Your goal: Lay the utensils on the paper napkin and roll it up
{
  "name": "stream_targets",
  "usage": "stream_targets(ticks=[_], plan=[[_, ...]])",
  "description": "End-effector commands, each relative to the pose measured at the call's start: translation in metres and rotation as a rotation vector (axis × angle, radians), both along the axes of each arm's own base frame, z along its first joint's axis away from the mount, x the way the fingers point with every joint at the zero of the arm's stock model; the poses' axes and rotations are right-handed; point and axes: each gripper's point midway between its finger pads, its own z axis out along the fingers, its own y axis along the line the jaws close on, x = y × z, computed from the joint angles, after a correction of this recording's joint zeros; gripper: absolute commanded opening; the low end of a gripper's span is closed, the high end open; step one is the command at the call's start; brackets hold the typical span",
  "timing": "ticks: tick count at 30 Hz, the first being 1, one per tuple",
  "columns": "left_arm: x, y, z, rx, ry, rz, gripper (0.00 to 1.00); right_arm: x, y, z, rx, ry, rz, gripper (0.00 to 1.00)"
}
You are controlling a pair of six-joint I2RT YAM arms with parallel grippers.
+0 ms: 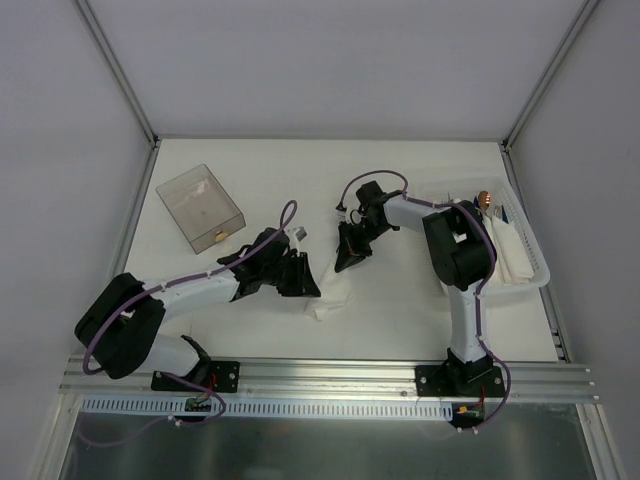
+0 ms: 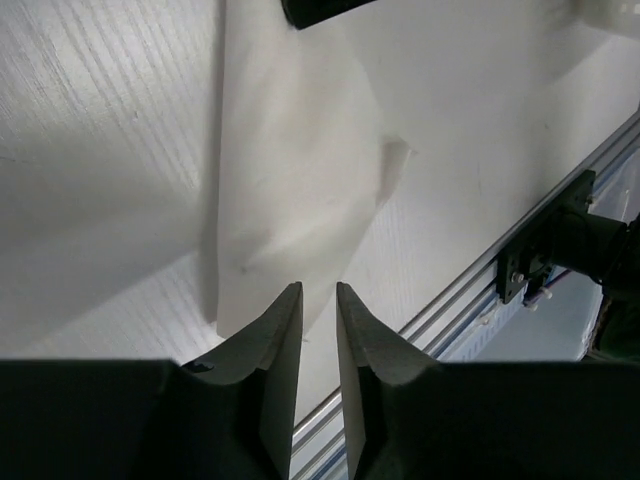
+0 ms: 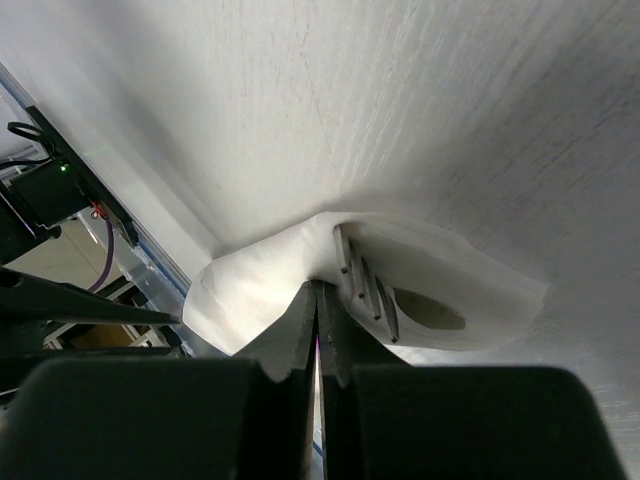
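Utensils [image 3: 362, 285] mostly hidden inside folded paper napkin [image 3: 255, 280], tray [image 1: 533, 243] contents too small to tell

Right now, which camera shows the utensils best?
The right wrist view: the utensils poke out of the folded paper napkin, just ahead of the shut right gripper. The left wrist view shows only the napkin, no metal. The top view shows the napkin as a small white bundle, utensils hidden.

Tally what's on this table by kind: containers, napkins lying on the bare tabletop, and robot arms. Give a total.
Containers: 2 (clear plastic box, white tray)
Napkins on the bare tabletop: 1 (paper napkin)
Robot arms: 2 (left arm, right arm)
Total: 5
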Motion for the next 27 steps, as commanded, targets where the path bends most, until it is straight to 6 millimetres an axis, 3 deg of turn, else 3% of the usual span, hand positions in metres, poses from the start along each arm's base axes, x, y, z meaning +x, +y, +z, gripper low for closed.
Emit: stream_targets(ticks=[1,9,18,21,25,27], plan=[[0.003,-0.008,-0.006,0.016,0.003,-0.008,0.18,-0.014,-0.022,-0.037,-0.167,0.042,0.017,0.00],[-0.006,-0.028,-0.040,-0.025,0.107,-0.036,0.10,-0.013,-0.023,-0.038,-0.166,0.044,0.014,0.00],[-0.017,-0.016,-0.080,0.047,0.219,0.015,0.05,-0.013,-0.022,-0.035,-0.152,0.041,0.027,0.00],[-0.021,-0.006,-0.092,0.097,0.252,0.041,0.02,-0.011,-0.014,-0.020,-0.080,0.031,0.053,0.02],[-0.022,0.003,-0.099,0.133,0.276,0.072,0.00,-0.001,-0.005,0.010,0.038,-0.006,0.066,0.22],[-0.018,0.009,-0.104,0.148,0.290,0.102,0.00,0.005,0.000,0.031,0.091,-0.052,0.076,0.23]])
